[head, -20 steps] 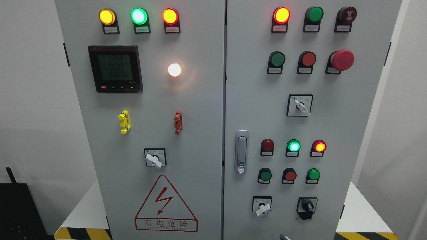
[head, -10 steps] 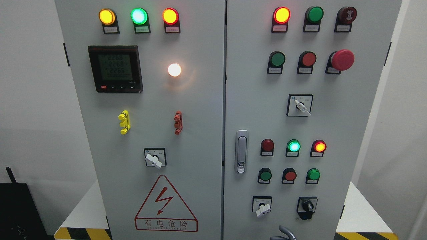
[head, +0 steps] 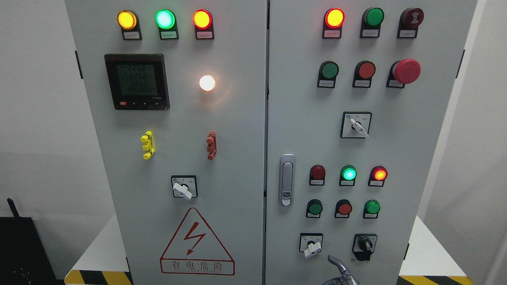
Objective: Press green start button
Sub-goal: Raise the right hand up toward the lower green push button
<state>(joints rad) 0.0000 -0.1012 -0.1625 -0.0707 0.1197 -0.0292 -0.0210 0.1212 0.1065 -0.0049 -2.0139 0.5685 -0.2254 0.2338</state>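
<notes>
Since half a second ago we see our right hand risen higher at the 6 o'clock edge, one curved finger lifted; whether the others are clenched or released we cannot tell. At its 12 o'clock sit three pushbuttons, probably including the green start button, at 11 o'clock, untouched. Beside the finger: white selector switch, black key switch.

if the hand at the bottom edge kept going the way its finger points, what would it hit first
The hand enters right of centre, one finger tipped up and left. Straight on, it would probably meet the bare cabinet door just right of the white selector switch, then the lower-left green push button. Depth is unclear.
</notes>
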